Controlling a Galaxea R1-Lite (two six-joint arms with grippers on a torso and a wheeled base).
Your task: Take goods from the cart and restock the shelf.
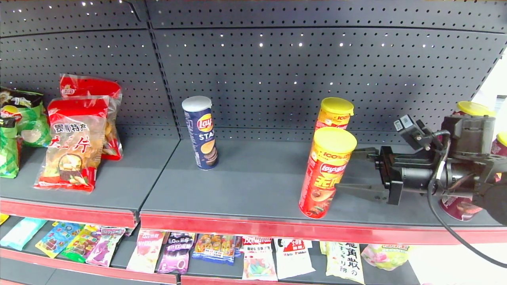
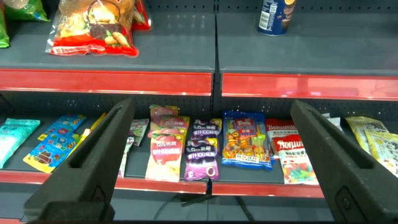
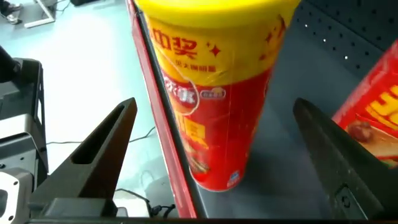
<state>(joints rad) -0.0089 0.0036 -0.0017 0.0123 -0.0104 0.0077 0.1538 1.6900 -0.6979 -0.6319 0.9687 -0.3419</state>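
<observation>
Head view puts the red chip can with its yellow lid right of centre in the frame, standing on its base on the grey shelf, close to the red front edge. The right hand comes in from the right side of the frame at the can's height, fingers spread, one finger passing behind the can and the other in front of it. From the right wrist view the can sits between the two fingers with open space on either side, so nothing is pinched.

A second red can stands just behind the first, nearer the perforated back panel. Another yellow lid peeks up behind the arm at the far right, and a dark red can shows below it. A blue can stands alone left of centre, well apart from the red ones. At the left of the frame two red snack bags lean one behind the other, with green bags at the very edge.

The left hand is spread wide with nothing between its fingers, facing the lower shelf, where a row of coloured snack packets lies flat.
</observation>
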